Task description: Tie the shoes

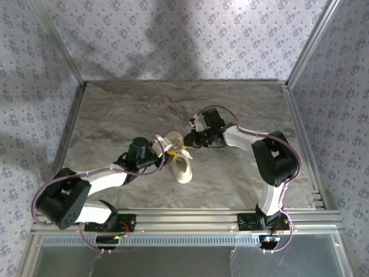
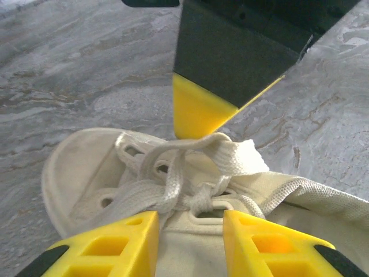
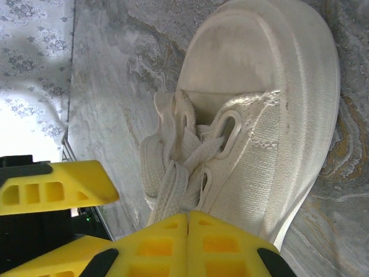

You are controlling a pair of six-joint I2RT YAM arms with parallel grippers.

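Note:
The cream shoe (image 1: 183, 167) lies on the marble table between both arms, its white laces (image 2: 173, 173) loosely crossed over the tongue. My left gripper (image 2: 190, 216) hovers open just above the tongue, nothing between its yellow fingers (image 2: 121, 242). My right gripper (image 3: 188, 214) is shut, and a strand of the laces (image 3: 170, 190) runs straight into its closed tips. In the left wrist view its yellow fingertip (image 2: 199, 112) touches the lace over the shoe (image 2: 75, 167). From above, the left gripper (image 1: 167, 147) and right gripper (image 1: 187, 140) meet over the shoe's far end. The toe (image 3: 259, 63) points away.
The table (image 1: 144, 109) is a marble-patterned slab with patterned walls on three sides. An aluminium rail (image 1: 190, 219) runs along the near edge by the arm bases. Bare table lies beyond and to both sides of the shoe.

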